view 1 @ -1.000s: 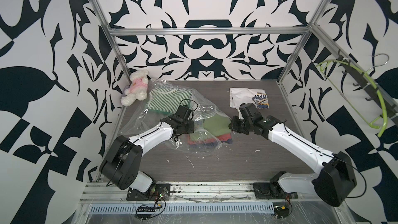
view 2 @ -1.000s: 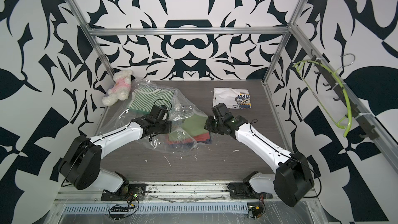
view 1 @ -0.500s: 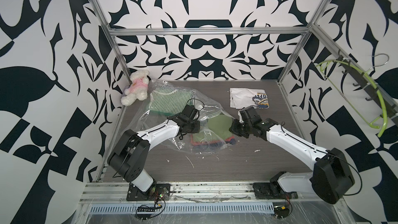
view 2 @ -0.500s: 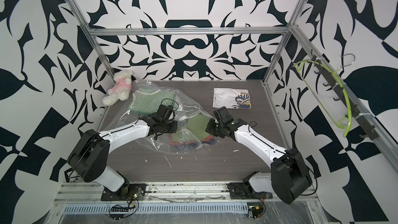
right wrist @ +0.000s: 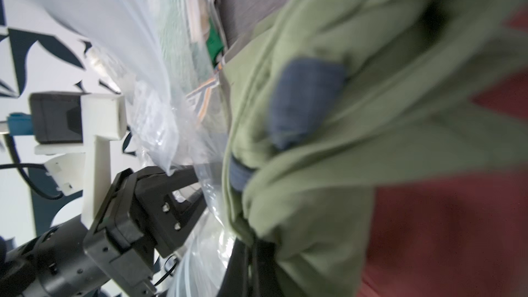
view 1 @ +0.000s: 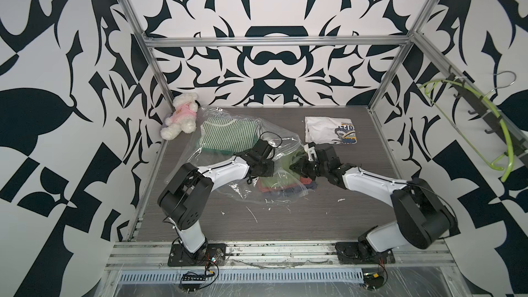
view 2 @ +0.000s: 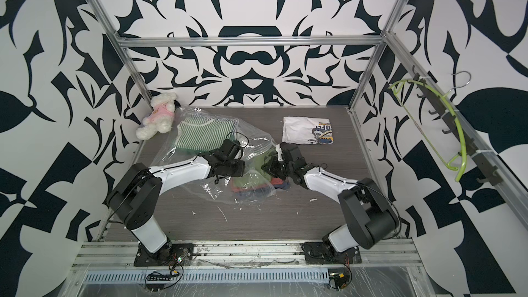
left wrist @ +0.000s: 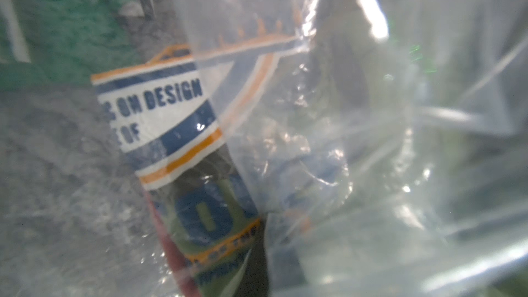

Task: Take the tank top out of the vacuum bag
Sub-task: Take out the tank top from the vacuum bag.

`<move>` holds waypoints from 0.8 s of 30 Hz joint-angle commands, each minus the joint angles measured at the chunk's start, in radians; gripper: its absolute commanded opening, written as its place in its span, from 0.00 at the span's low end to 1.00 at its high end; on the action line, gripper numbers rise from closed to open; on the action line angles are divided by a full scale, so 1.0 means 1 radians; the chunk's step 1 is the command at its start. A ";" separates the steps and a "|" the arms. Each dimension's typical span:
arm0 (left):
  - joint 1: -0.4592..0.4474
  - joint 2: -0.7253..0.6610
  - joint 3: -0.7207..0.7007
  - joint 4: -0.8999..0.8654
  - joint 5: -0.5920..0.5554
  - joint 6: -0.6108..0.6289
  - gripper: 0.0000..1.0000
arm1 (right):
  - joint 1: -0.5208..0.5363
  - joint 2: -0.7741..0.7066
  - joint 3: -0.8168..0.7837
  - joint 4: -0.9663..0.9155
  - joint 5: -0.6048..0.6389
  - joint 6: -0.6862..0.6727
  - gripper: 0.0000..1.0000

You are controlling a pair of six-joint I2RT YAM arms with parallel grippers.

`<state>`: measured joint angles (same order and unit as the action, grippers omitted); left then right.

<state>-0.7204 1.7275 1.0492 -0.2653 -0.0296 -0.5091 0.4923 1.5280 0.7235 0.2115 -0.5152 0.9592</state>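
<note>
Left gripper (right wrist: 183,174): jaws pinched closed on a fold of the vacuum bag's (view 1: 281,142) clear film.
Right gripper (view 1: 294,166): jaws closed on a bunched fold of the olive-green garment (right wrist: 371,81); whether it is sleeveless cannot be told.
Garment and jaws: it lies between the two grippers, which sit close together mid-table, and part of it shows through the plastic.
Bag: crumpled on the table (view 1: 285,224), stretching from the grippers towards the far left corner; a striped green-and-white garment (view 1: 228,135) shows through its far end.
Under the olive garment: red and blue folded fabric (view 1: 283,192).
Table: dark wood-grain, with small white scraps near the front.
Elsewhere: a white printed T-shirt (view 1: 328,134) far right and a plush toy (view 1: 181,117) in the far left corner.
Room: black-and-white patterned walls, with a green hanger (view 1: 503,135) on the right wall.
</note>
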 commanded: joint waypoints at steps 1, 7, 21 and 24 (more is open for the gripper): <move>-0.017 0.062 -0.014 -0.036 0.041 -0.006 0.00 | 0.009 0.037 0.042 0.167 -0.125 0.019 0.00; -0.018 0.071 -0.037 -0.026 0.035 -0.011 0.00 | 0.009 -0.067 0.042 -0.164 0.147 -0.063 0.48; -0.017 0.068 -0.046 -0.019 0.030 -0.003 0.00 | -0.015 -0.106 0.066 -0.421 0.392 -0.057 0.82; -0.017 0.064 -0.054 -0.016 0.030 -0.005 0.00 | -0.026 -0.121 0.062 -0.433 0.422 -0.065 0.84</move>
<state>-0.7269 1.7496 1.0462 -0.2085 -0.0170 -0.5167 0.4759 1.4273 0.7601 -0.1535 -0.1680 0.9123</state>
